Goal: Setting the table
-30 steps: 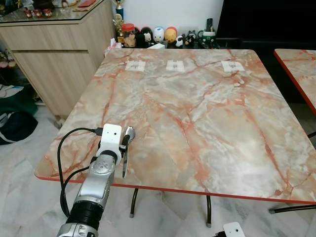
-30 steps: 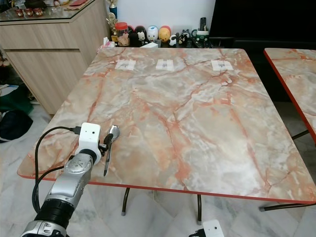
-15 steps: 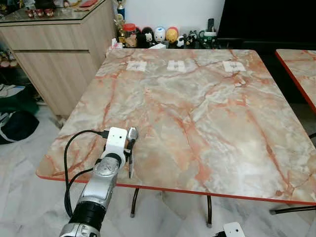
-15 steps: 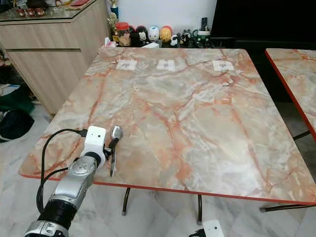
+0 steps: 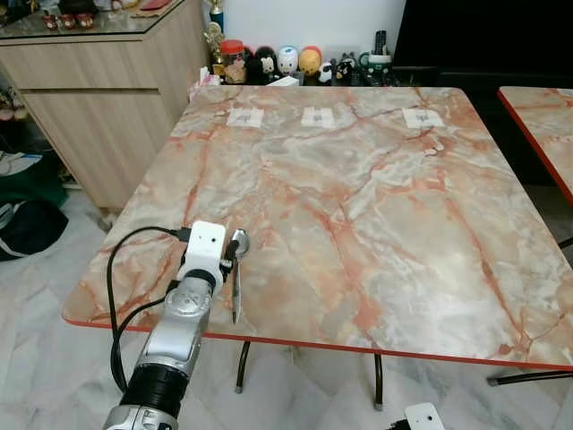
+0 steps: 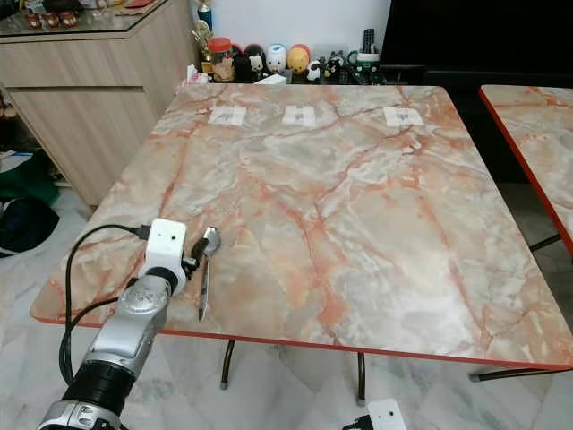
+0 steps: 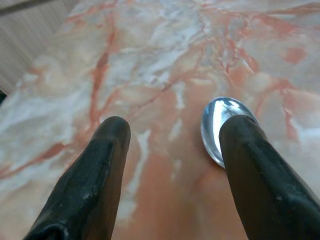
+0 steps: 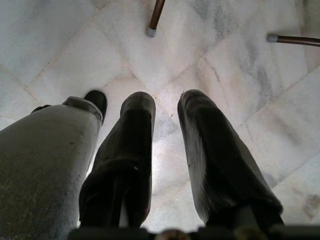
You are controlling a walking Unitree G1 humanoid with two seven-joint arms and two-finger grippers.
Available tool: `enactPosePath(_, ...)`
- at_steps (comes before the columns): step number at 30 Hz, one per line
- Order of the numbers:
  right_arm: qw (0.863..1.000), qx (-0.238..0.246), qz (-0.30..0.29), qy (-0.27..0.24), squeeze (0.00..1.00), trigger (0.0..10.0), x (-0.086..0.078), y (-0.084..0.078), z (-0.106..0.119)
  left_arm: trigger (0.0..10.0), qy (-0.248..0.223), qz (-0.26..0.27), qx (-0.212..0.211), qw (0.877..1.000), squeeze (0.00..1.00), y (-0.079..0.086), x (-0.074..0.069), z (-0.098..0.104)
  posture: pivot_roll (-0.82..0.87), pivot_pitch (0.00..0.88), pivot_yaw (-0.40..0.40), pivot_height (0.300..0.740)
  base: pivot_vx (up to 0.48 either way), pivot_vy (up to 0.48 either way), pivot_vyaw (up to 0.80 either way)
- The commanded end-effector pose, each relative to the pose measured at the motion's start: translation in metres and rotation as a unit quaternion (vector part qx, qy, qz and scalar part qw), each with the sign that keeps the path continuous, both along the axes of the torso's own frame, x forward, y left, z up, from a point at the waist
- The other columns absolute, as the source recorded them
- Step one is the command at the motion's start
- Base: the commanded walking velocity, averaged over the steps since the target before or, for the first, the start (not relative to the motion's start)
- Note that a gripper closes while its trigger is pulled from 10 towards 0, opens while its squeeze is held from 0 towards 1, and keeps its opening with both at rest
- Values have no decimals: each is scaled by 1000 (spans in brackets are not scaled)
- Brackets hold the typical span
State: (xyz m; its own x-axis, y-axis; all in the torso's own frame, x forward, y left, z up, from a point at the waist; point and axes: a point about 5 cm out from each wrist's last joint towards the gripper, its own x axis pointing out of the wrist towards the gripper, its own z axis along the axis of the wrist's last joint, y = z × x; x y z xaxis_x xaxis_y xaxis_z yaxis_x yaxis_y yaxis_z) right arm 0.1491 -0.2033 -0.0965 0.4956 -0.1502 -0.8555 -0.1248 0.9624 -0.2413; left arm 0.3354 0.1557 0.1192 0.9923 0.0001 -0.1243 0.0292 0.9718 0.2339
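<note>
A metal spoon (image 5: 236,278) lies flat on the marble table (image 5: 358,197) near its front left corner, bowl pointing away from me. My left gripper (image 5: 226,254) rests low over the table just left of the spoon's bowl (image 7: 220,122). In the left wrist view its two black fingers (image 7: 95,170) stand wide apart and open, one of them touching or overlapping the bowl's edge. Nothing is between them. My right gripper (image 8: 165,107) hangs idle below the table, pointing at the floor, its fingers slightly parted.
Three small white cards (image 5: 317,116) lie along the table's far edge. Figurines and a jar (image 5: 269,63) line the wall behind. A wooden sideboard (image 5: 98,98) stands to the left and a second table (image 5: 542,125) to the right. A grey leg (image 8: 45,160) is beside the right gripper.
The left arm shifted a little right, then eased back left. The spoon stays in about the same spot on the table.
</note>
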Motion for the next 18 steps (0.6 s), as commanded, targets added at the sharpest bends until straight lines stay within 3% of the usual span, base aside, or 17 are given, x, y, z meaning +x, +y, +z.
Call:
enactPosePath(1,1000,2,-3,4,0,10000,-3,1,-1,10000,-4,-1,5,1000,0,3,-2,3,-13,48,14,740,0,0,0)
enactPosePath(4,1000,2,-4,4,0,10000,-3,1,-1,10000,5,-25,-2,1000,0,-2,-5,4,-12,48,16,740,0,0,0)
enactPosePath(6,1000,3,-3,4,0,10000,-3,1,-1,10000,42,-86,-6,995,0,-17,-12,2,-9,48,18,740,0,0,0)
enactPosePath(11,1000,3,-3,4,0,10000,-3,2,-1,10000,72,-110,-6,991,0,-27,-20,-1,-9,47,19,740,0,0,0)
enactPosePath(18,1000,4,-3,4,0,10000,-2,2,-1,10000,108,-84,-6,991,0,-29,-27,-4,-4,42,21,740,0,0,0)
